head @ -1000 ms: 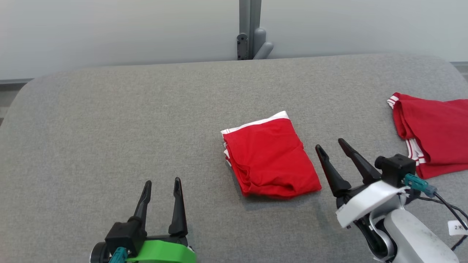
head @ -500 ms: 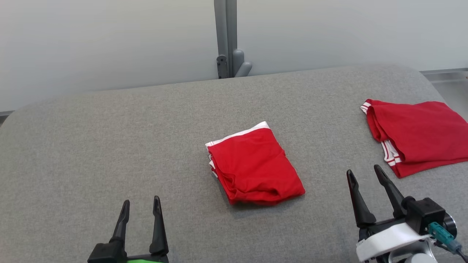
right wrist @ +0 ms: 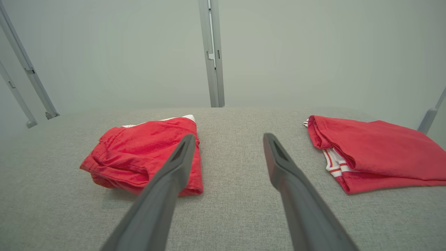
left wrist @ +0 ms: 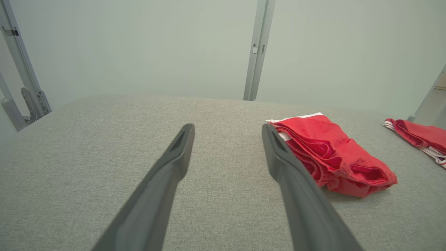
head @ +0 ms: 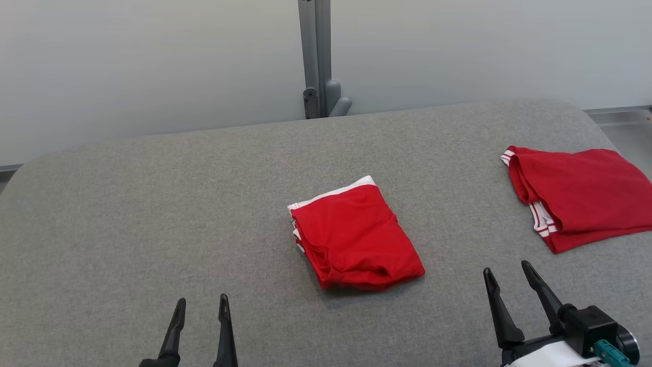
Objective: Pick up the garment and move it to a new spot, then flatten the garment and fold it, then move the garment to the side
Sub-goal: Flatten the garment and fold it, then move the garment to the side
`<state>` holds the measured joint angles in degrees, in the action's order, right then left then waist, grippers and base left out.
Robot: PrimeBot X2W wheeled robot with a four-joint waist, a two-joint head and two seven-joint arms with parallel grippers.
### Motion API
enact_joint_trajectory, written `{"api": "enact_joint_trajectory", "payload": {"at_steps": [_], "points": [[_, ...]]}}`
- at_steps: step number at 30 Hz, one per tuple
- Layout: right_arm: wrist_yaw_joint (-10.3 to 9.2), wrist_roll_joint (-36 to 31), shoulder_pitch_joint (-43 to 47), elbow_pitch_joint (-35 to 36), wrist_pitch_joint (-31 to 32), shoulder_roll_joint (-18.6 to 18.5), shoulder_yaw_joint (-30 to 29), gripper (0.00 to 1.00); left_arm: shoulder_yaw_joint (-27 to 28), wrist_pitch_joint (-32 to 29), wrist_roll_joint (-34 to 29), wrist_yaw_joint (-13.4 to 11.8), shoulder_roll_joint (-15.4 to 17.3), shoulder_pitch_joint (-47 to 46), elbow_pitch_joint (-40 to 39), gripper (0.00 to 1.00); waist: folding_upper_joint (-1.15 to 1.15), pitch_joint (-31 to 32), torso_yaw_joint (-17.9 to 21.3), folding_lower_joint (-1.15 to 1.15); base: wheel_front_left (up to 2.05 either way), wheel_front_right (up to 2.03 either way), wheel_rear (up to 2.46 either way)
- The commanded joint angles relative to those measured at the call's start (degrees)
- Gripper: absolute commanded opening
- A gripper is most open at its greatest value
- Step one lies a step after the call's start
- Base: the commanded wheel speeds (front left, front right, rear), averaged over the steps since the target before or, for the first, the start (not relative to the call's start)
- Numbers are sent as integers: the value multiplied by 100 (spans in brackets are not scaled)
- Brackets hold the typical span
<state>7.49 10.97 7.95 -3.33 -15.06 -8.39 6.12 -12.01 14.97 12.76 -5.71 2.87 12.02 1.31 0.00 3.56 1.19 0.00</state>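
- The whole head view has shifted since a second ago, so the camera has tilted. The worktop's far edge and the post now sit lower in the picture, and that is no move of the cloth.
- Measured against the cloth, the right pincer has drawn back. A second ago its tips were just beside the right edge of the red garment; now they are well apart from it, toward the robot.
- The left pincer has also backed off from the garment's near left corner.
- Both pincers stand wide and carry nothing.
- The red garment lies folded into a compact packet in the middle of the worktop, its white band at the far edge. It looks a little bunched at the near side.
- I judge the fold finished and released, with only the move to the side left to do.
- A second red garment, also folded, lies at the worktop's right edge, well apart from the first.
- The worktop is covered in grey woven fabric with rounded far corners.
- Behind it is a pale plain wall with a grey metal post carrying a small bracket.
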Motion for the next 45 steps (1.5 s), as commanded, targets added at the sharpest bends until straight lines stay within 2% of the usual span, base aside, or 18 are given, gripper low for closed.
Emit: {"api": "enact_joint_trajectory", "payload": {"at_steps": [1,26,38,42,45], "points": [[-1,38,57,-8,-19,-29,-3,100,-7,19,-69,24,6,69,4,100,0,13,-25,0,0,0,0],[-1,119,2,-140,-19,-20,112,100,-34,19,-184,61,6,-16,183,100,0,16,-207,0,0,0,0],[-1,152,-85,-247,-19,-88,111,100,-172,19,-353,108,6,-118,220,100,0,10,-532,0,0,0,0],[-1,291,-163,-413,-19,-77,120,100,-209,19,-381,111,7,-103,206,100,0,-13,-662,0,0,0,0],[-1,670,-334,-866,-19,-174,326,100,-257,19,-406,124,7,-128,200,100,0,-55,-767,0,0,0,0]]}}
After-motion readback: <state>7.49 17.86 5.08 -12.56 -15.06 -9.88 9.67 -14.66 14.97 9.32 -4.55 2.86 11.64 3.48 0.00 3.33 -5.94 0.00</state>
